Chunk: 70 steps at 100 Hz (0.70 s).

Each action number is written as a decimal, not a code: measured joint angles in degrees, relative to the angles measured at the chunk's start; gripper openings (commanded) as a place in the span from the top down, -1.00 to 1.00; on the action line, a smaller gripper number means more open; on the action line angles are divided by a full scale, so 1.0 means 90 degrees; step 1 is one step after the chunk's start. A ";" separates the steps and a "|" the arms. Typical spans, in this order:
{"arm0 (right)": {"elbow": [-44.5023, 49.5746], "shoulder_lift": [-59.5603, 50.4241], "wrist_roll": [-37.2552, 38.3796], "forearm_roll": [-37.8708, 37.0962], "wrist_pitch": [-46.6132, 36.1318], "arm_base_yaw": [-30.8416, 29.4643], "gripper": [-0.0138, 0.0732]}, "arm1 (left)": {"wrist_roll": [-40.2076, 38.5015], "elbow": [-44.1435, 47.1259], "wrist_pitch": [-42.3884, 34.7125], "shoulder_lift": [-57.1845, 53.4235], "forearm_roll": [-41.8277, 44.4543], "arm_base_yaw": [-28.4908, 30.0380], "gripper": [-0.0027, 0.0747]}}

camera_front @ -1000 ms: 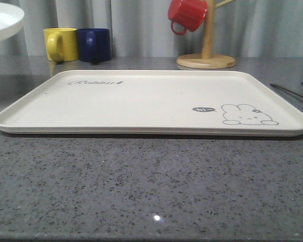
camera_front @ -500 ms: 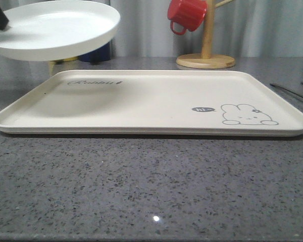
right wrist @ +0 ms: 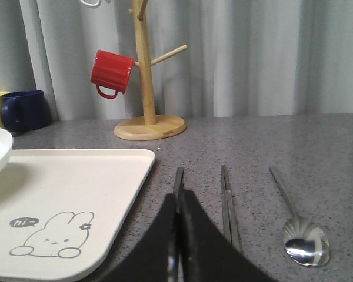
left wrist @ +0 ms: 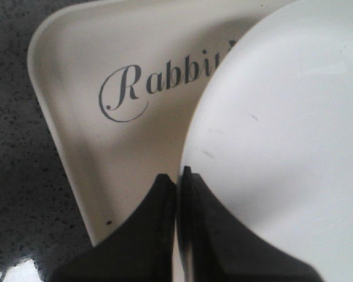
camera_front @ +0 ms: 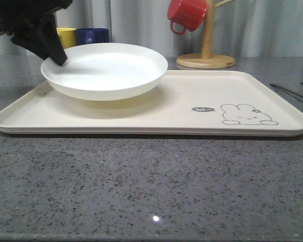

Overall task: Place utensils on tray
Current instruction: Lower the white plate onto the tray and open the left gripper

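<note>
White plate [camera_front: 105, 69]: rim gripped by left gripper [camera_front: 55, 57], held just above tray [camera_front: 202, 91], far-left part; fork [right wrist: 178, 176], chopsticks [right wrist: 227, 197], spoon [right wrist: 303, 239] on bench right of tray, long axes near-to-far, nearest the closed right gripper [right wrist: 180, 197].

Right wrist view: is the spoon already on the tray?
No, the spoon lies on the grey table, apart from the tray, beside the chopsticks.
</note>
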 measured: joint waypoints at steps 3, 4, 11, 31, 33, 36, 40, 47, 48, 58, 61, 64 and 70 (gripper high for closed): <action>0.0000 0.0000 0.0000 0.0000 0.0000 0.0000 0.84 | -0.0006 0.0000 0.0000 0.0054 0.0026 0.0000 0.98; 0.0000 0.0000 0.0000 0.0000 0.0000 0.0000 0.84 | -0.0006 0.0000 0.0000 0.0067 0.0023 0.0000 0.98; 0.0000 0.0000 0.0000 0.0000 0.0000 0.0000 0.84 | -0.0015 0.0000 -0.0015 0.0196 0.0039 0.0000 0.98; 0.0000 0.0000 0.0000 0.0000 0.0000 0.0000 0.84 | -0.0015 0.0000 -0.0047 0.0388 0.0079 0.0000 0.97; 0.0000 0.0000 0.0000 0.0000 0.0000 0.0000 0.84 | -0.0015 0.0000 -0.0047 0.0399 0.0079 0.0000 0.97; 0.0000 0.0000 0.0000 0.0000 0.0000 0.0000 0.84 | -0.0015 0.0000 -0.0047 0.0398 0.0079 0.0000 0.97; 0.0000 0.0000 0.0000 0.0000 0.0000 0.0000 0.84 | -0.0015 -0.0010 -0.0057 0.0398 0.0079 0.0000 0.97; 0.0000 0.0000 0.0000 0.0000 0.0000 0.0000 0.84 | -0.0015 -0.0010 -0.0057 0.0398 0.0079 0.0000 0.97; 0.0000 0.0000 0.0000 0.0000 0.0000 0.0000 0.84 | -0.0015 -0.0010 -0.0057 0.0398 0.0079 0.0000 0.97; 0.0000 0.0000 0.0000 0.0000 0.0000 0.0000 0.84 | -0.0015 -0.0010 -0.0061 0.0398 0.0079 0.0000 0.82; 0.0000 0.0000 0.0000 0.0000 0.0000 0.0000 0.84 | -0.0015 -0.0010 -0.0074 0.0398 0.0079 0.0000 0.73; 0.0000 0.0000 0.0000 0.0000 0.0000 0.0000 0.84 | -0.0015 -0.0010 -0.0073 0.0398 0.0079 0.0000 0.63; 0.0000 0.0000 0.0000 0.0000 0.0000 0.0000 0.84 | -0.0015 -0.0010 -0.0100 0.0398 0.0079 0.0000 0.39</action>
